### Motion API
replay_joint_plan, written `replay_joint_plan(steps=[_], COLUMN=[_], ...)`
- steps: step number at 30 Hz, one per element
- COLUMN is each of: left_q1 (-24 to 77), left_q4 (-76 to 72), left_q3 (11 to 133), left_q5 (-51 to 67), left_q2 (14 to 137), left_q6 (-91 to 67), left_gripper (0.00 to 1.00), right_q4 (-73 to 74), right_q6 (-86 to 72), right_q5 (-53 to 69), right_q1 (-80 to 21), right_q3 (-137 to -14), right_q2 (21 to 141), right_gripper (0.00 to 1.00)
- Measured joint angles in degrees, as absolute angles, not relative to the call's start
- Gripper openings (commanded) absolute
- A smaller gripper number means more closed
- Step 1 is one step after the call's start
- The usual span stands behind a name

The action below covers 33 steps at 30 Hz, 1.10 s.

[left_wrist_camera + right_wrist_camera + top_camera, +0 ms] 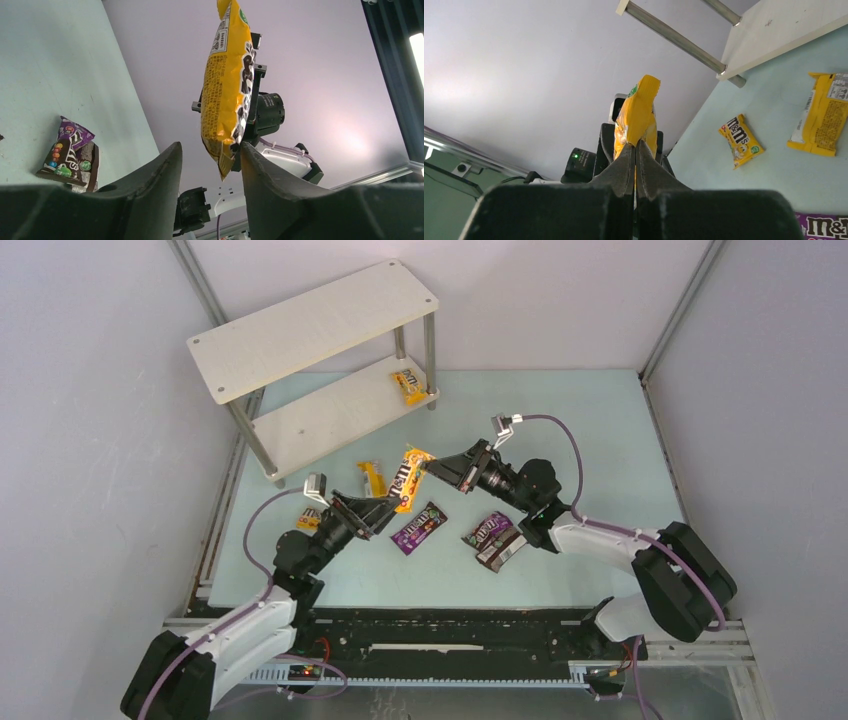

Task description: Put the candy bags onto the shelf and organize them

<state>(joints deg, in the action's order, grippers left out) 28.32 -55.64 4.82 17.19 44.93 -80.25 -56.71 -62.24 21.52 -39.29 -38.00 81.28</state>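
Right gripper (427, 469) is pinching a yellow candy bag (409, 480) tight, holding it off the table (600, 440). Left gripper (390, 508) is standing half-wide around its lower end, possibly grazing one finger. Shelf (300, 335) is sitting at 11 o'clock from the bag.

Yellow packet (412, 480), purple packet (418, 527), off-white shelf (310, 325), mint table (600, 420).

Lab cell: blank walls (90, 390), aluminium framing (680, 308)
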Motion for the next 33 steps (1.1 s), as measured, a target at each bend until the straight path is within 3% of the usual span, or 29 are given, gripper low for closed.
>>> replay_joint_plan(steps=[20, 27, 30, 33], left_q1=[29.0, 29.1, 29.1, 29.1], left_q4=[-56.2, -56.6, -57.0, -57.5], left_q3=[5.1, 7.0, 7.3, 7.3], left_q5=[15.6, 15.2, 15.2, 15.1], left_q2=[46.1, 48.2, 49.0, 49.7], left_q6=[-81.1, -81.1, -81.0, -81.0], left_gripper=[0.39, 0.29, 0.19, 0.12], right_q4=[-55.1, -55.6, -56.0, -56.3], right_q6=[-60.4, -60.4, -60.4, -60.4], right_q5=[19.8, 19.9, 19.9, 20.1], right_q1=[-39.6, -39.5, -39.4, -38.8], right_q3=[-38.0, -38.0, -38.0, -38.0], right_q2=[80.5, 80.6, 80.9, 81.5], right_gripper=[0.00, 0.00, 0.09, 0.24])
